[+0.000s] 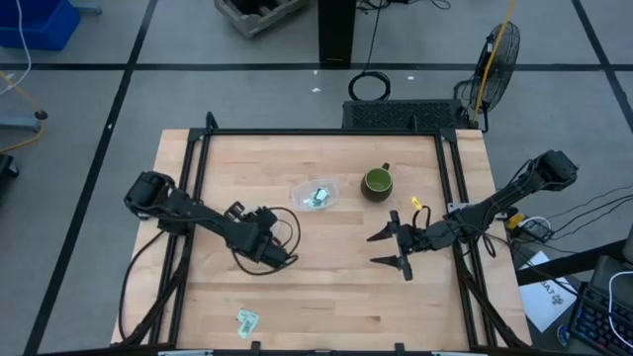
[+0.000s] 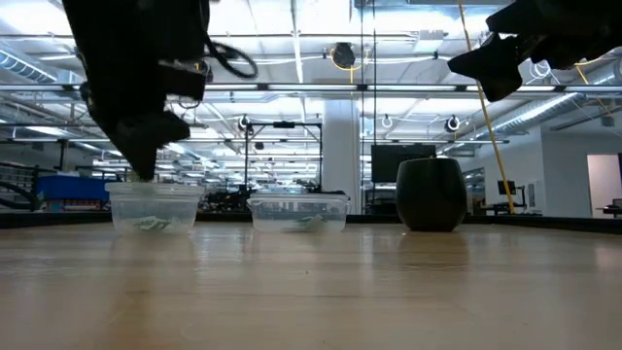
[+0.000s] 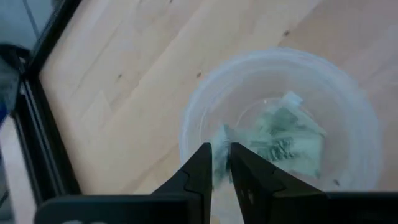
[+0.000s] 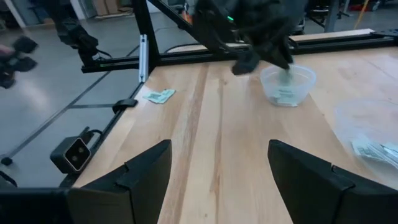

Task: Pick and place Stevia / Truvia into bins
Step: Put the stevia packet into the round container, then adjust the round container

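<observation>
Right now the left gripper hangs directly over the small round clear plastic tub, fingers pinched on a pale green and white paper sachet held just above the tub's rim. Several more sachets already lie in a loose heap on the bottom of that tub.

Further toward the far side of the pale wooden table, the slightly larger rounded-square clear tub holds a few packets of its own. Just to its right stands the dark green mug, and a small yellow tag hangs on the right arm's cable. A last pair of pale green packets sits by itself close to the near left edge, well apart from both tubs.

The right gripper waits over the right half of the table, fingers spread wide and holding nothing, pointing left across bare wood.

Nothing lies between the left gripper and its tub; only the arm's own bulk and looping black cable cover the tub from above. Printing on the sachets is too small to read. Off the table, a black fan stands on the grey floor beyond the far right corner.
</observation>
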You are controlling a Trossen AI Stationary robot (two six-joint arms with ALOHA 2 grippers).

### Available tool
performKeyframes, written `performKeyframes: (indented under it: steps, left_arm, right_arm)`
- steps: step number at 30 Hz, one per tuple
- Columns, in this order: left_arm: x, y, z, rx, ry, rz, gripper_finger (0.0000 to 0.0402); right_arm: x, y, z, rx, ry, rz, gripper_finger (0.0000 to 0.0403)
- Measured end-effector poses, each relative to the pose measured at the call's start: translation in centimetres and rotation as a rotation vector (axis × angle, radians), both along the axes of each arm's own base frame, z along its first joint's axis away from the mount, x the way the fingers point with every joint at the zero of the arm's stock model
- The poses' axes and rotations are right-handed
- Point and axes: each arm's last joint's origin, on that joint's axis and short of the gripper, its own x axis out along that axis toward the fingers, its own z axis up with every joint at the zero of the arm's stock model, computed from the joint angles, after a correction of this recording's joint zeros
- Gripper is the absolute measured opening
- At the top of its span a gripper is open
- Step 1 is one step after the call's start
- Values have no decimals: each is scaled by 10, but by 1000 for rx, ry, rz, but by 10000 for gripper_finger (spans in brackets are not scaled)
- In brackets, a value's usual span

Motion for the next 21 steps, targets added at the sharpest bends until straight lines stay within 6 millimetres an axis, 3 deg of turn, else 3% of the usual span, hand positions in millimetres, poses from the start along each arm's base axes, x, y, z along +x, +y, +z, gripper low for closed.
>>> performKeyframes:
  steps: [6, 15, 21]
  left_arm:
    - [2, 0, -10, -29, -40, -30, 91]
    - [10, -15, 3, -19, -100, -99, 176]
    - [1, -50, 5, -172, -71, -189, 206]
  right_arm:
    - [0, 0, 2, 0, -20, 7, 258]
    - [7, 3, 0, -49, -61, 19, 258]
    - [17, 2, -12, -64, -35, -3, 258]
